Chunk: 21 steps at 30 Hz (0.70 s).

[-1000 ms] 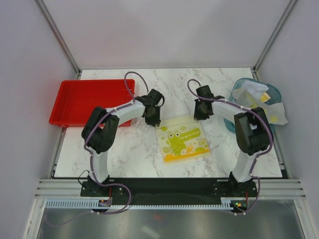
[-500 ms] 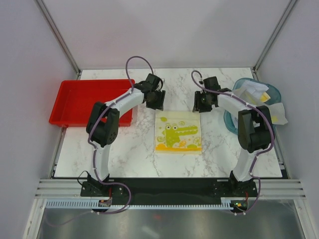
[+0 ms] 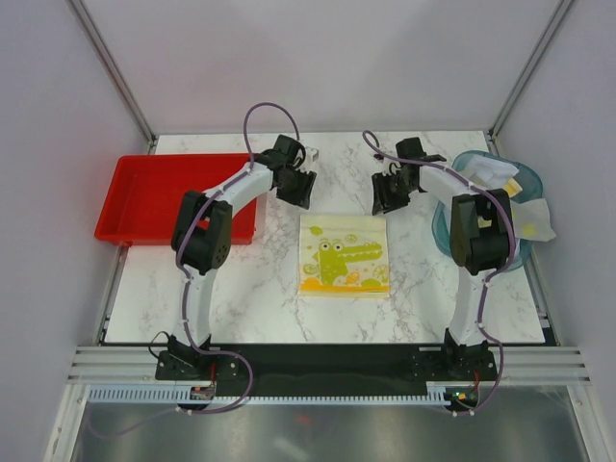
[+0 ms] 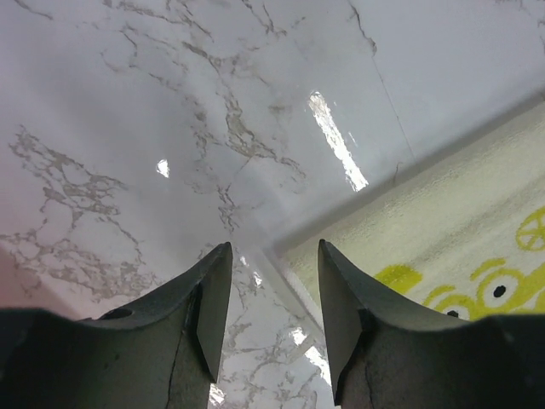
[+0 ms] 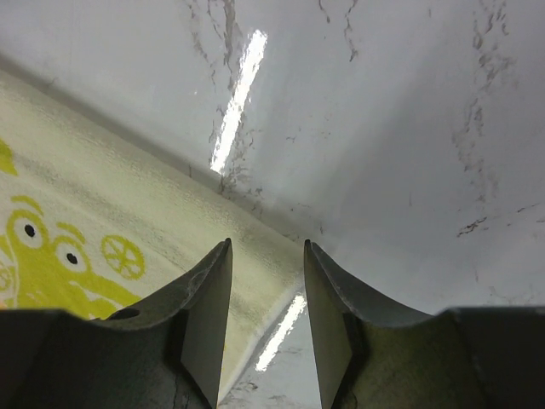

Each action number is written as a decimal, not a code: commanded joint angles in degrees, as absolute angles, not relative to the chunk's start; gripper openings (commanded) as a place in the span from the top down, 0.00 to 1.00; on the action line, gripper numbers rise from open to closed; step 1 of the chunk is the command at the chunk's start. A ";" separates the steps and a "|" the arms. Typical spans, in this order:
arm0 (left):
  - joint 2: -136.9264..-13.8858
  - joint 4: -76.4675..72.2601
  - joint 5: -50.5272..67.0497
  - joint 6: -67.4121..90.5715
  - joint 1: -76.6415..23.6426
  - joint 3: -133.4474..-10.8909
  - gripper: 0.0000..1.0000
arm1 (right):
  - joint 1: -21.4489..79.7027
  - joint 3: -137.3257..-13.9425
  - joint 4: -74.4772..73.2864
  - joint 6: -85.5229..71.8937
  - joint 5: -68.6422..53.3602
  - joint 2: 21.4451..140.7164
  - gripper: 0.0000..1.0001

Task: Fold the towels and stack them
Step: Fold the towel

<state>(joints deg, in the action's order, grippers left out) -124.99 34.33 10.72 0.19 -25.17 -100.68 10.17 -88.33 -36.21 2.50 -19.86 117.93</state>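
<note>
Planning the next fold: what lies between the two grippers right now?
Only bare white marble tabletop, as the top view shows. The pale yellow crocodile-print towel lies flat just nearer, its far corners by the left gripper and right gripper.

The left gripper (image 4: 274, 256) hangs over the white marble table (image 4: 153, 102), jaws apart with nothing between them. A pale yellow towel (image 4: 443, 213) with a yellow-green cartoon print lies flat at right, its corner just beyond the fingertips.
</note>
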 commanded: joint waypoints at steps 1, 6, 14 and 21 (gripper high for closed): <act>-126.91 35.77 18.26 -4.30 -24.61 -103.62 0.49 | 9.41 -90.70 -39.11 7.20 -24.34 119.35 0.53; -128.32 37.00 18.81 -5.18 -24.61 -104.85 0.52 | 8.70 -91.23 -40.25 8.96 -27.85 121.38 0.55; -128.85 38.93 22.41 -5.01 -23.56 -105.47 0.54 | 6.86 -92.20 -41.31 9.67 -32.52 122.43 0.52; -130.08 40.43 20.92 -5.71 -23.55 -106.26 0.54 | 6.33 -93.87 -43.33 10.02 -30.94 123.92 0.49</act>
